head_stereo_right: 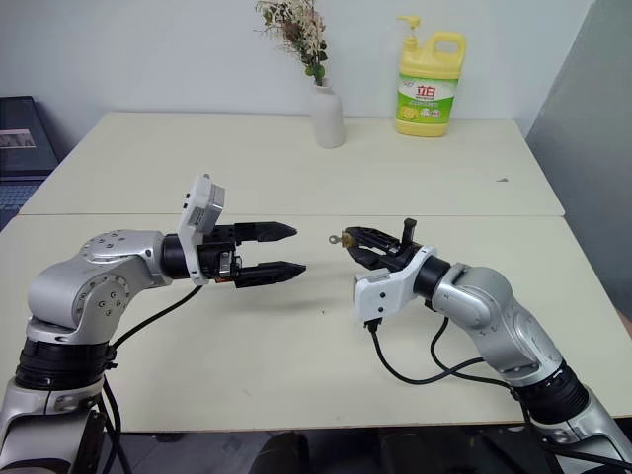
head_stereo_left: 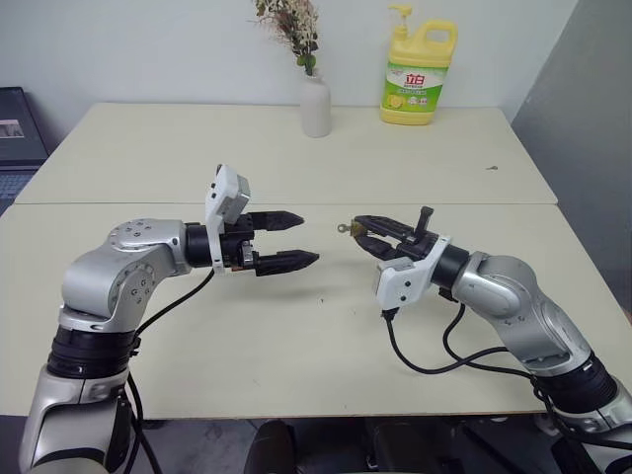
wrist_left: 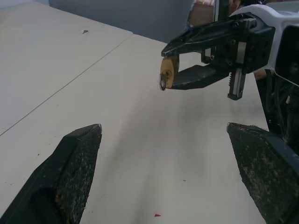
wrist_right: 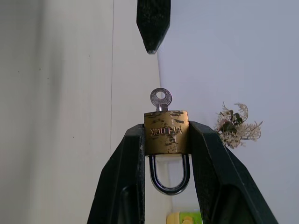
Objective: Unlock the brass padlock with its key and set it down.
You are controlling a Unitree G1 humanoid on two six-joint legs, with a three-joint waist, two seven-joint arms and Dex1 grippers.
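One brass padlock [wrist_right: 166, 132] and one key [wrist_right: 160, 99], its bow standing out of the padlock's body. Two grippers: the left gripper [head_stereo_left: 288, 240] and the right gripper [head_stereo_left: 363, 235], each with two black fingers. Two benches butted together, the near bench [head_stereo_left: 296, 346] and the far bench [head_stereo_left: 197, 148]. One white vase [head_stereo_left: 316, 107] of dried flowers, one yellow bottle [head_stereo_left: 418, 71].
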